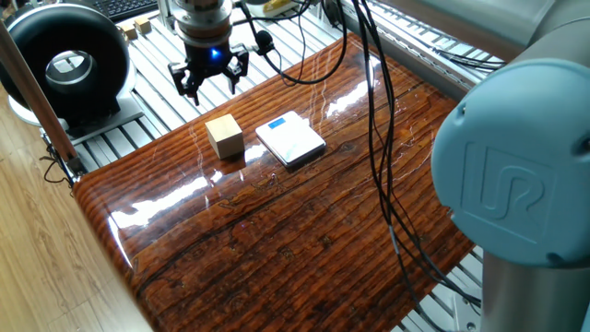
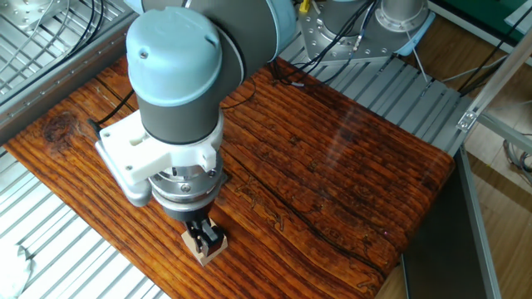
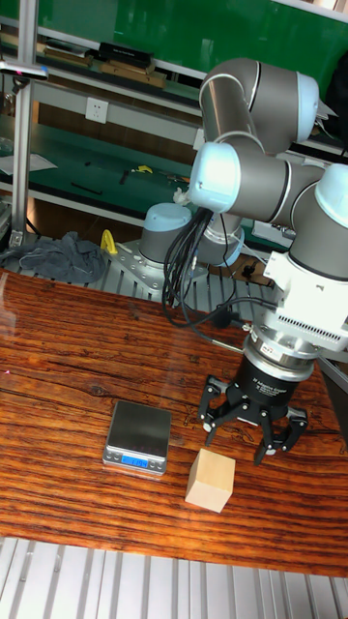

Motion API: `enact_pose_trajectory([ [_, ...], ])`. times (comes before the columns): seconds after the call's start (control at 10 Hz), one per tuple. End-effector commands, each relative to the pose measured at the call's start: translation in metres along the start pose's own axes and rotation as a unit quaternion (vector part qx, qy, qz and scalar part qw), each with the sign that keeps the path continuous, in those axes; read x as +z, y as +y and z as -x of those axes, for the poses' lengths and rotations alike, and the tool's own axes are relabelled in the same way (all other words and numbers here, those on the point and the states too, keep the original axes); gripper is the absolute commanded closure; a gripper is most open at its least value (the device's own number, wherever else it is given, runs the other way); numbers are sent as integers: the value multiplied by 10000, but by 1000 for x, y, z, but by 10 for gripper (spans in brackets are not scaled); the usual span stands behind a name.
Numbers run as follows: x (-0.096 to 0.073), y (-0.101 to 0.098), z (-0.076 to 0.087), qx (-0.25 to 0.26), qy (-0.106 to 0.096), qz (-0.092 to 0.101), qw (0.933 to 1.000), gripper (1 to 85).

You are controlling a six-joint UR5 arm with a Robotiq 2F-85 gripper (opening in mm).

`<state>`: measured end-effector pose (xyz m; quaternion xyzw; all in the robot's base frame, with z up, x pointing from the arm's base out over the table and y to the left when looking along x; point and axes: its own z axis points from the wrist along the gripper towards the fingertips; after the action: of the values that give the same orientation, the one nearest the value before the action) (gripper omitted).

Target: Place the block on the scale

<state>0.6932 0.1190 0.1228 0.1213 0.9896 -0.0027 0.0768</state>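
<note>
The block [image 1: 224, 136], a plain tan wooden cube, rests on the glossy wooden table [image 1: 277, 240], just left of the scale [image 1: 290, 138]. The scale is a flat white square pad with a blue mark. My gripper [image 1: 210, 78] hangs beyond the block toward the table's far edge, open, with nothing between its fingers. In the tall fixed view the gripper [image 3: 253, 430] hovers above and right of the block [image 3: 210, 480], and the scale [image 3: 138, 435] lies to the left. In the other fixed view the gripper [image 2: 204, 237] partly covers the block [image 2: 202, 252], and my arm hides the scale.
A black round device [image 1: 69, 60] stands off the table's left corner, with a keyboard [image 1: 129, 7] and tiny wooden pieces [image 1: 138, 26] behind it. Black cables [image 1: 373, 111] hang over the table's right half. My arm's big blue joint [image 1: 516, 184] fills the right foreground.
</note>
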Motion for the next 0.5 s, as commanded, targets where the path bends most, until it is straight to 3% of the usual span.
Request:
enact_pose_trajectory([
  [0.0,-1,5,11,-118,-201,113,9997,210],
  [0.2,-1,4,10,-68,-184,87,9998,210],
  [0.4,-1,0,2,-163,-25,25,9999,243],
])
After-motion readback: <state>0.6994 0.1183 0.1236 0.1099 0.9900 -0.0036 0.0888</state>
